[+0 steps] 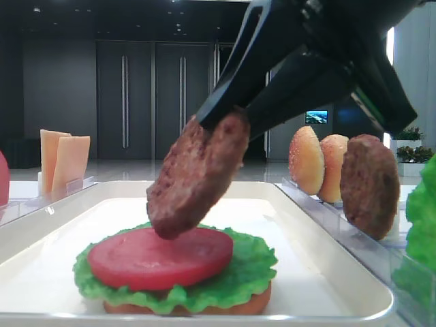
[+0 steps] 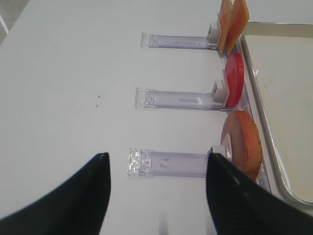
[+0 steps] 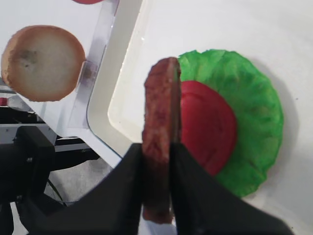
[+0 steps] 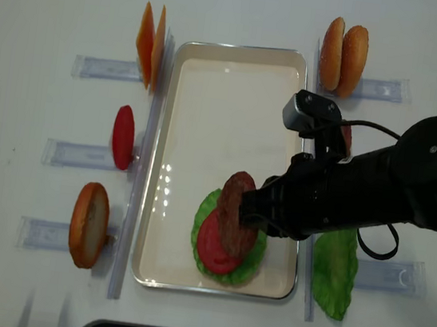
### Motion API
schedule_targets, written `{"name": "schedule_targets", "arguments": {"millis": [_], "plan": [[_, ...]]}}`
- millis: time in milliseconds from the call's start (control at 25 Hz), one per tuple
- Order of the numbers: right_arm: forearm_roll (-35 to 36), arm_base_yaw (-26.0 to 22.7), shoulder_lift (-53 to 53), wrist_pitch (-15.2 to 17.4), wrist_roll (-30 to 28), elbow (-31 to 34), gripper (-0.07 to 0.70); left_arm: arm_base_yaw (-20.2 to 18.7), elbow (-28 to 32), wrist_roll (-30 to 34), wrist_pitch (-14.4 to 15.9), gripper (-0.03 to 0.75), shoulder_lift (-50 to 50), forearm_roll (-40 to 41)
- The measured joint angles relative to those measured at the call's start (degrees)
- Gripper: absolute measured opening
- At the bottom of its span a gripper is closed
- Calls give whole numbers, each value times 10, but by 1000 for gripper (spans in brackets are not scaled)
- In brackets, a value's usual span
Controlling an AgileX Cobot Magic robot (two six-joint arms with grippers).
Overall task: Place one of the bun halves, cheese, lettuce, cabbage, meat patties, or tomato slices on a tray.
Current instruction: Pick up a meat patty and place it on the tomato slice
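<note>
My right gripper is shut on a dark-brown meat patty, held on edge and tilted over the white tray. Under it lies a stack: tomato slice on lettuce on a bun half. The patty's lower edge comes down to the tomato; I cannot tell whether they touch. My left gripper hangs open over bare table left of the tray, holding nothing.
Clear racks flank the tray. On the left stand cheese slices, a tomato slice and a bun half. On the right stand two bun halves, a patty and lettuce.
</note>
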Motion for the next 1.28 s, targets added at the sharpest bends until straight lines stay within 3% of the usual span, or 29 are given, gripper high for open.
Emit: {"name": "schedule_targets", "arguments": {"millis": [200, 480, 1280], "plan": [[18, -5, 8, 15, -18, 0, 148, 0, 0, 0, 0, 471, 0, 0], [80, -6, 9, 63, -73, -4, 148, 0, 0, 0, 0, 471, 0, 0], [99, -18, 49, 71, -106, -6, 148, 0, 0, 0, 0, 471, 0, 0]]}}
